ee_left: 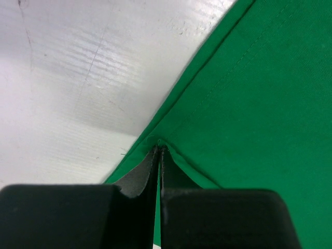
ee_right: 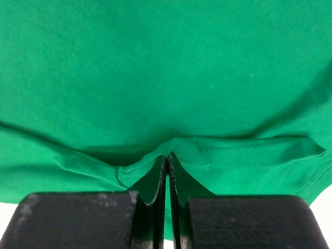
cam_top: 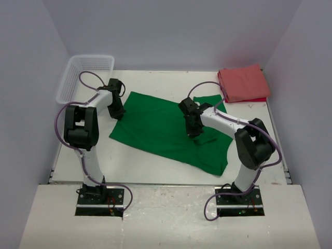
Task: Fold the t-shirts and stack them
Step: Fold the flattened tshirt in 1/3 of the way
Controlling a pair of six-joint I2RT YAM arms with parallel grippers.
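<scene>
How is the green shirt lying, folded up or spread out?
Spread out: the green shirt lies open and mostly flat over the table, unlike the folded red shirt.

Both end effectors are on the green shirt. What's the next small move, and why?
Probably raise both together slightly. The left end effector is shut on the green t-shirt at its hem, the right end effector is shut on a pinched ridge of it, and the cloth lies flat on the table, so a short lift would show whether both grips hold before folding.
</scene>
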